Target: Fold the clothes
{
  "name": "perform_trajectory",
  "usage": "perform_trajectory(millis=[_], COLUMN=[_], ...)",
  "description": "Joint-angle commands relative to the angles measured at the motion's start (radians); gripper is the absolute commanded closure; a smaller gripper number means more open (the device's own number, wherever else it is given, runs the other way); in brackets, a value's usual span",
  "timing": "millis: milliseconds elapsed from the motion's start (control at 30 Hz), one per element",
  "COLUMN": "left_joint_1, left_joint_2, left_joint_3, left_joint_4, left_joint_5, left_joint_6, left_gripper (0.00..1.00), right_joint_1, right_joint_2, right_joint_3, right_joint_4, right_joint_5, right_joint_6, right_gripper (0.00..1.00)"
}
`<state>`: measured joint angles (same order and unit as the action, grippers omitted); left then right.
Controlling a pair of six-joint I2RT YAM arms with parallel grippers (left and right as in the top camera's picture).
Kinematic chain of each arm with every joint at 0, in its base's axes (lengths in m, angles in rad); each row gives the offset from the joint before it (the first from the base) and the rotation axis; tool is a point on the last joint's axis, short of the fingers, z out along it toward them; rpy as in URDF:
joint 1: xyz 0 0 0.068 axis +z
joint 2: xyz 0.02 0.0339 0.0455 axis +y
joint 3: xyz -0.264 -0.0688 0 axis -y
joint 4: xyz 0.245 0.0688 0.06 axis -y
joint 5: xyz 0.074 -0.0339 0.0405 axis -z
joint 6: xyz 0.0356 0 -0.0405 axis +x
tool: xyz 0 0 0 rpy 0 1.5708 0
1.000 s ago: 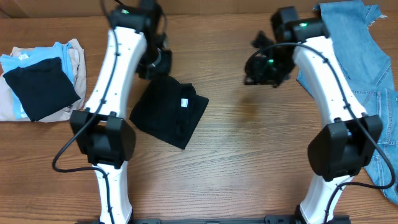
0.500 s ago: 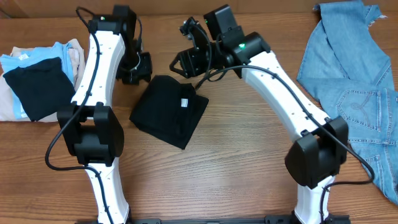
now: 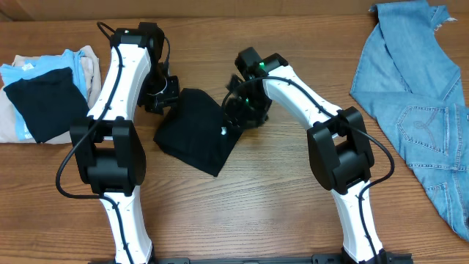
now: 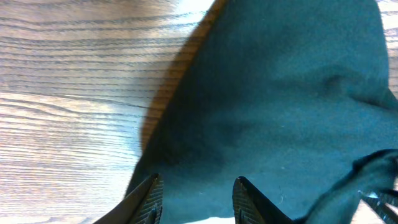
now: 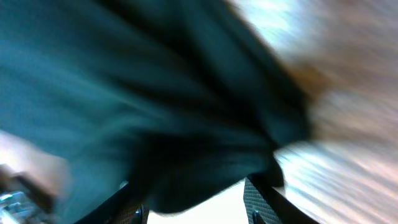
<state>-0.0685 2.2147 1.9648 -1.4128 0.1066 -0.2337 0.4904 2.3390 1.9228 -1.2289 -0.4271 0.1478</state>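
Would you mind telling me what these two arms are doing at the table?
Two robot arms are folding a black T-shirt, which lies partly folded between them. The left gripper sits open at its upper-left edge. The right gripper is low over the upper-right edge, too blurred to tell whether it grips. Jeans lie at right, folded clothes at left.

T-shirt (image 3: 194,132) lies between folded garments (image 3: 44,95) and jeans (image 3: 418,95).
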Motion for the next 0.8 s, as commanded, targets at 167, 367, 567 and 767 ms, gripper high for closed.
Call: perform_trajectory(millis=[167,367,567,767], left_joint_1=[0.001,0.001,0.001,0.001], left_joint_2=[-0.004,-0.003,-0.003,-0.003], left_joint_3=[-0.006,-0.006,-0.006,-0.006], left_joint_4=[0.023,0.027,0.072,0.081], left_joint_5=[-0.029,-0.036,-0.037,-0.039], left_joint_6=[-0.002,0.002,0.043,0.055], left_gripper=[0.58,0.56,0.55,0.54], right_joint_1=[-0.034,-0.061,-0.061,0.027], right_joint_2=[-0.010,-0.028,-0.143,-0.186], right_joint_3=[0.006,0.038,0.093,0.090], right_joint_4=[-0.033,-0.088,-0.154,-0.196], right_joint_5=[0.244,0.288,0.132,0.029], right_joint_6=[-0.015,-0.020,-0.030,-0.056], right_gripper=[0.47,0.48,0.46,0.44])
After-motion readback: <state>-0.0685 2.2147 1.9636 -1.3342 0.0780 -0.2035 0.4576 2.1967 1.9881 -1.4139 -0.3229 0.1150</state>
